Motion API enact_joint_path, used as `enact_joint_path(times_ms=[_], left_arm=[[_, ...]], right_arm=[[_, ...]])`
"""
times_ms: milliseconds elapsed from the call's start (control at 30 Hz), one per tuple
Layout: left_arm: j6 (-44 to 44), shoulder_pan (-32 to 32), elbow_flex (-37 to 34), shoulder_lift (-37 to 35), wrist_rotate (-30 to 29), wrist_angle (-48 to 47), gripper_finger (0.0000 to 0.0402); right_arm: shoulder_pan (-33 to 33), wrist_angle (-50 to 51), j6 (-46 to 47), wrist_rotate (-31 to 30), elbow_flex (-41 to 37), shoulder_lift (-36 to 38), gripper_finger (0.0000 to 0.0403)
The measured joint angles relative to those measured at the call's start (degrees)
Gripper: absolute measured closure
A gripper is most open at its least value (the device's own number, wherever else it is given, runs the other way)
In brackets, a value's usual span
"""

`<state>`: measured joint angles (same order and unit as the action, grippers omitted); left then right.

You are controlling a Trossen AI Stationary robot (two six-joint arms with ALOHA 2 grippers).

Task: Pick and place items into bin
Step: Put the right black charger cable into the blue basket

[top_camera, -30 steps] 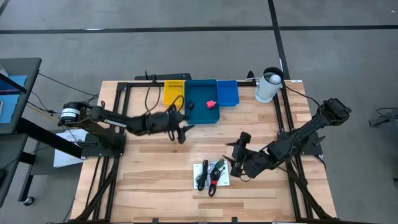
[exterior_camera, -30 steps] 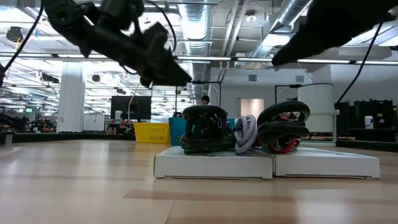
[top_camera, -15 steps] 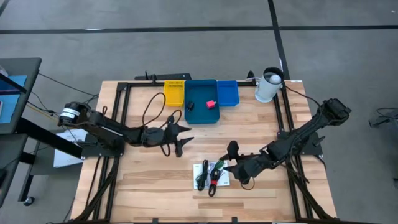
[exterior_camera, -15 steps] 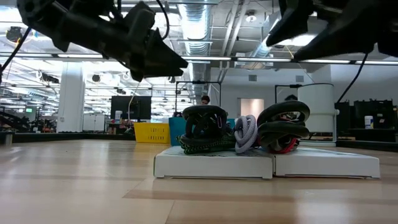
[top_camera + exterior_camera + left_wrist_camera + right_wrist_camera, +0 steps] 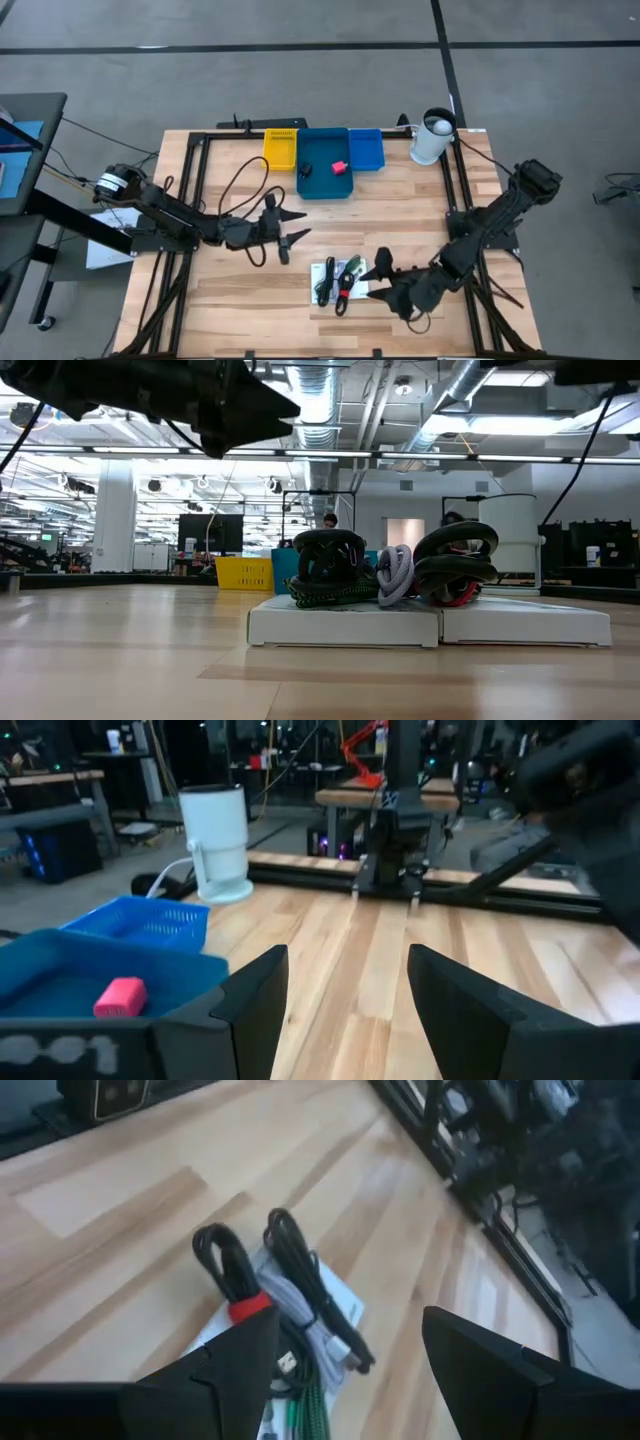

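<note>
Right gripper released, hovering just beside cables on white cards.
Left gripper released, empty, mid-table. Pink block lies in teal bin.

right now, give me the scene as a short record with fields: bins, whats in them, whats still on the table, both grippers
bins: yellow bin, teal bin, blue bin, in a row at the table's far edge
in teal bin: pink block, small black piece
still on table: coiled cables on white cards
left gripper: open, empty, mid-table
right gripper: open, empty, beside the cables
other: white cylinder at far right corner
</note>
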<state>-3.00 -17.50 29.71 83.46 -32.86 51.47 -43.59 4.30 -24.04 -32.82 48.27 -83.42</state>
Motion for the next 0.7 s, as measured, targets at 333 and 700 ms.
enact_joint_path(times_ms=[333, 700], left_arm=[[-0.16, -2.82, 0.0, -0.02, 0.0, 3.95, 0.0205], [-3.32, -6.64, 0.02, -0.02, 1.11, 6.5, 0.0205]], right_arm=[[-1.23, -0.67, 0.83, -2.05, 1.81, -9.75, 0.0159], [-0.87, -0.35, -1.74, -2.03, 9.09, -17.02, 0.0159]])
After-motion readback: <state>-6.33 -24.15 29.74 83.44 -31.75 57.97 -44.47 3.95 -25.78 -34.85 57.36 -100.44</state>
